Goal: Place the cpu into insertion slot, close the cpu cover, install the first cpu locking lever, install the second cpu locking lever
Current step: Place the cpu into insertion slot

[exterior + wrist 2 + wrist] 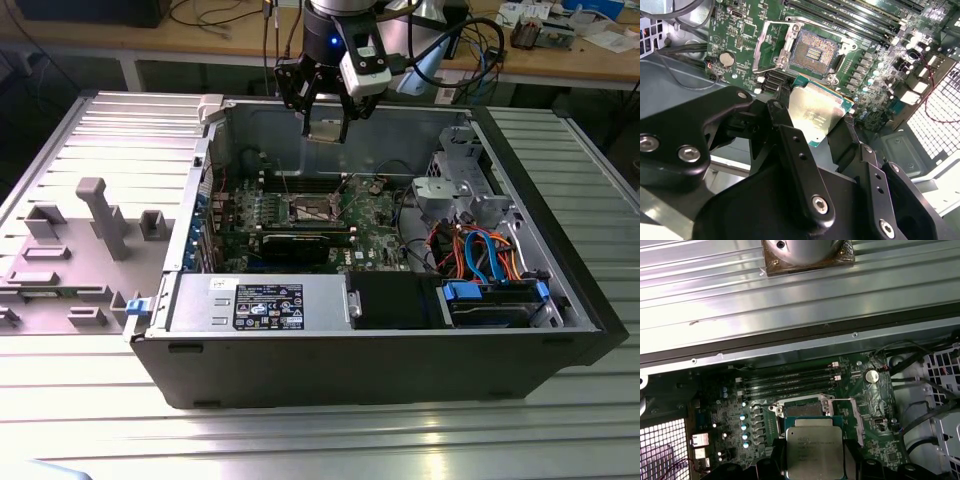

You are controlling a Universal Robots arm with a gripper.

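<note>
Ribbed metal table, open computer case on it, grey fixture, perhaps plastic, toward the exterior view's left.

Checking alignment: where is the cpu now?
In both wrist views the cpu is held in the gripper above the board, near but not in the insertion slot.

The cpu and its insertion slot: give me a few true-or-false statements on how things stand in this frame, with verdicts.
1. The jaws of the gripper hold the cpu. True.
2. The cpu sits in the insertion slot. False: the slot is empty, its contact field bare.
3. In the exterior view the gripper is above the open computer case. True.
4. The computer case stands upright. False: it lies on its side, open upward.
</note>
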